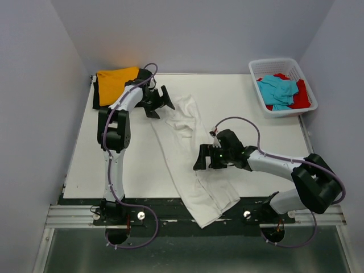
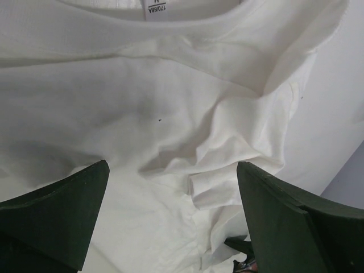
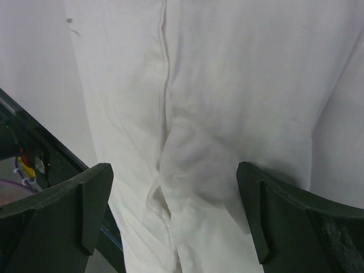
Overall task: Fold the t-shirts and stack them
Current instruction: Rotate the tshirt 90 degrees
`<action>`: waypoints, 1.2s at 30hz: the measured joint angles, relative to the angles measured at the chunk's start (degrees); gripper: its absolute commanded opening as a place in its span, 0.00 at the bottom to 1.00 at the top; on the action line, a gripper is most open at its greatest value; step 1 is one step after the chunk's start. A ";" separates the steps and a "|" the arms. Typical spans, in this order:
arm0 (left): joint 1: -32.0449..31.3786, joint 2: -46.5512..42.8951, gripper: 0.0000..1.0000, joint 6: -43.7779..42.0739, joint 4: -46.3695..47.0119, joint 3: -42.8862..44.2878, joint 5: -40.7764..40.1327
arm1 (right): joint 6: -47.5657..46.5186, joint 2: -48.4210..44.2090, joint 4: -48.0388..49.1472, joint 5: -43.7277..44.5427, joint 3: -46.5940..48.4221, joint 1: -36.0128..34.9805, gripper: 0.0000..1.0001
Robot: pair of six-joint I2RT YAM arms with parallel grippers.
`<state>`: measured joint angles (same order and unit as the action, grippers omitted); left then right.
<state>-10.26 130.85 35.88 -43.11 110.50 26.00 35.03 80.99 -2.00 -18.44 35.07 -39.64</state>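
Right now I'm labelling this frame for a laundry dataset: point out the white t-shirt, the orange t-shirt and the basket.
white t-shirt point(image 1: 181, 151): top external view, on the middle of its body.
orange t-shirt point(image 1: 114, 82): top external view, on the middle of its upper face.
basket point(image 1: 276, 65): top external view, on its far lattice wall.

Open table point(image 1: 250, 122) between t-shirt point(image 1: 182, 148) and basket point(image 1: 272, 61)

Both jaws seem spread; left arm point(image 1: 116, 128) reaches forward, right arm point(image 1: 273, 162) bends inward.
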 measured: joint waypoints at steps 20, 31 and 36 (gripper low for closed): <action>1.33 -58.21 0.99 2.40 16.28 -45.24 -16.50 | -11.96 38.60 -6.01 17.94 56.96 0.11 1.00; 2.32 -73.05 0.98 7.52 21.90 -72.17 -23.74 | -13.86 60.52 -13.44 24.33 81.74 1.22 1.00; 2.32 -73.42 0.99 7.48 25.94 -72.04 -21.75 | -7.37 66.42 -17.88 26.82 92.41 5.53 1.00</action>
<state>-7.94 57.43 43.35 -17.17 38.46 4.25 27.66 147.41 -19.88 8.38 127.48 -34.11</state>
